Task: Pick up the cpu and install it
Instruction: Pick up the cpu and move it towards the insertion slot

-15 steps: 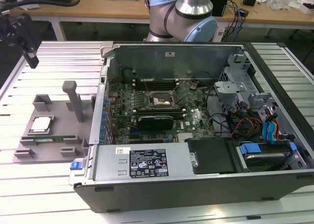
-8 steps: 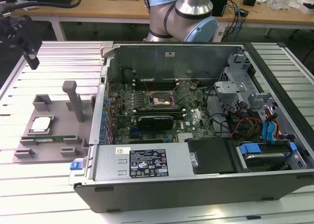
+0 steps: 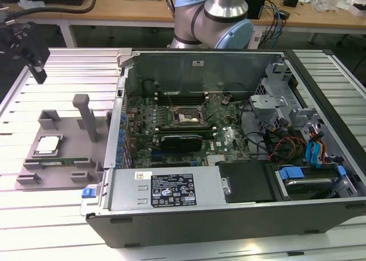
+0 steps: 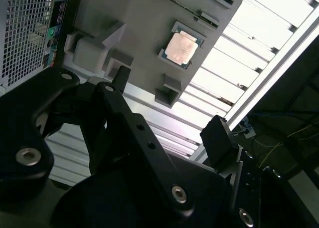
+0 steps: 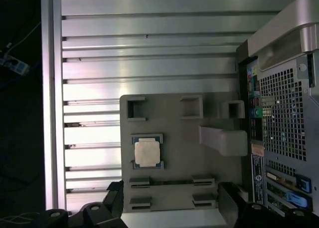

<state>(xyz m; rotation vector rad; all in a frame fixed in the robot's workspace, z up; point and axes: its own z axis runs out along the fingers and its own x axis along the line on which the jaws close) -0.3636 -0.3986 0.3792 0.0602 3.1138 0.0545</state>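
**Operator:** What is laid out in front of me?

**Spotter:** Your ribbed silver aluminium counter [image 3: 46, 215] carries a big dark grey desktop computer case [image 3: 229, 215]. It lies with its open side up, so you look straight down onto its green circuit board [image 3: 146, 136]. Just beside the case, on the exterior view's left, lies a flat grey plastic holder plate [image 3: 68, 132] with raised blocks and one upright post.

**Operator:** And my tool?

**Spotter:** Your black two-fingered tool [image 5: 172, 198] hangs in the air over the counter at the exterior view's far left, apart from the plate. In both wrist views you can see its fingers spread wide, gripping nothing.

**Operator:** Where is the socket?

**Spotter:** The black rectangular socket frame [image 3: 186, 117] sits near the middle of the board, inside the case.

**Operator:** And the chip?

**Spotter:** Your small flat square cpu [image 3: 48, 145], with its shiny silver-grey metal top, lies flat in a square recess of the grey plate. It is well apart from the socket, and the tool is not touching it. A long thin green memory stick [image 3: 57, 160] lies on the plate just beside it.
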